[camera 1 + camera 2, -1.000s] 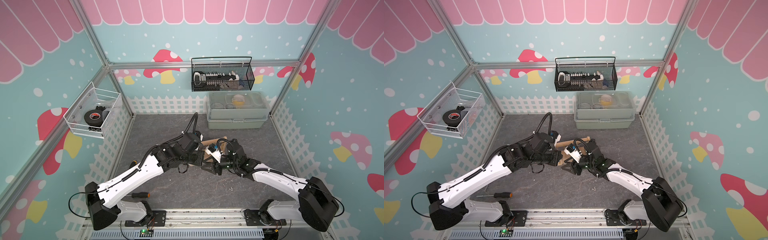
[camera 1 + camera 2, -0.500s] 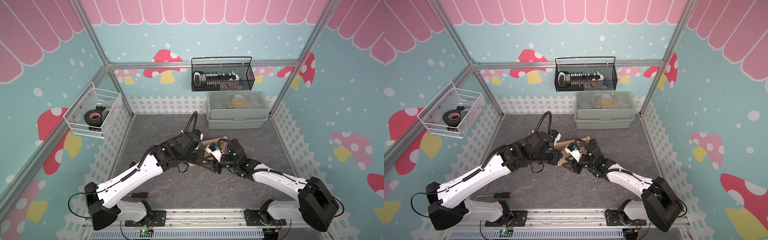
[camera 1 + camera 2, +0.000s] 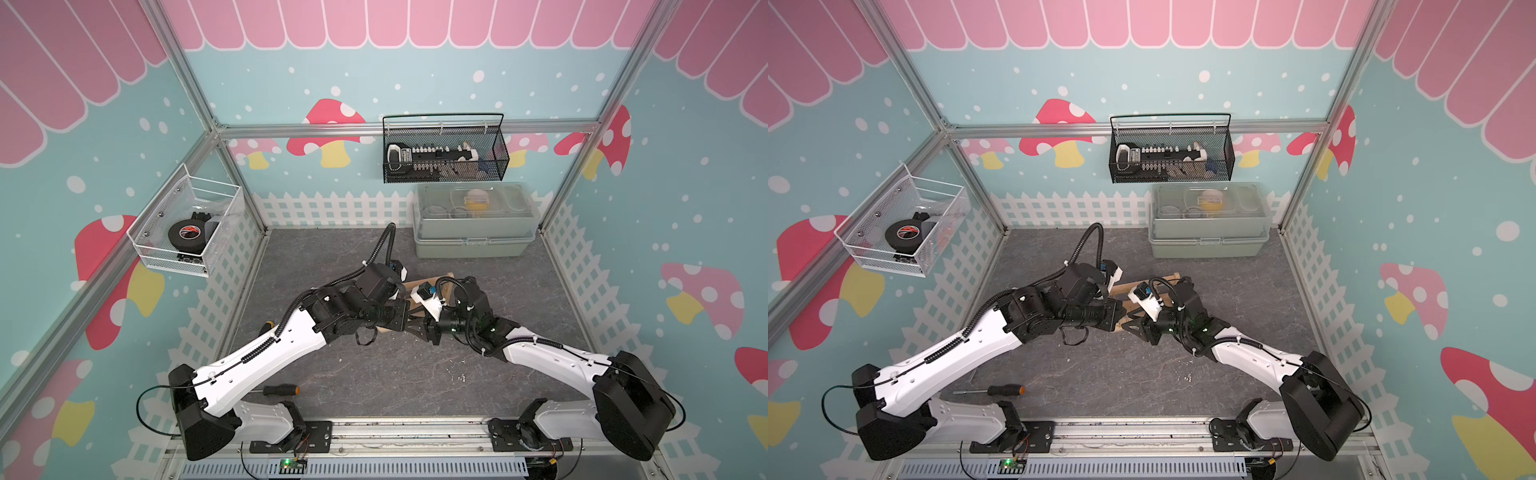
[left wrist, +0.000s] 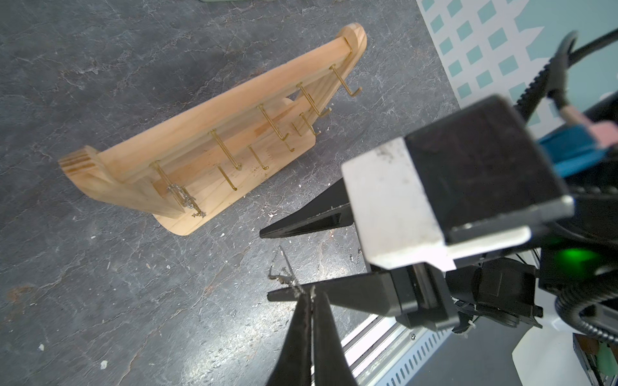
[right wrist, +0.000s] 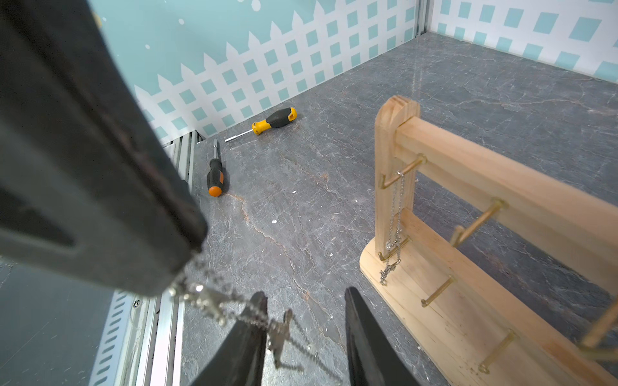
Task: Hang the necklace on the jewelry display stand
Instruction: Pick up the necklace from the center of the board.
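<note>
My left gripper [image 4: 309,295] is shut on a thin silver necklace [image 4: 284,277], pinched at its tips. The chain and its small pendant [image 5: 281,331] droop from there across the gap of my right gripper [image 5: 304,292], which is open with one finger on each side of the chain. In the left wrist view the right gripper [image 4: 266,265] shows with the chain between its black fingers. The jewelry display stand [image 5: 468,187] stands just beside both grippers, light wood with gold hooks. Another silver chain [image 5: 396,214] hangs on its end hook. In both top views the arms hide most of the stand [image 3: 440,282] [image 3: 1167,277].
Two screwdrivers [image 5: 214,173] [image 5: 274,122] lie on the grey mat near the front left rail. A grey-green lidded box [image 3: 473,232] sits at the back right under a black wire basket [image 3: 444,153]. A white wire basket [image 3: 187,232] with tape hangs on the left wall.
Both arms have hardly moved beside the stand. The right gripper's jaws stand a little narrower around the hanging chain.
</note>
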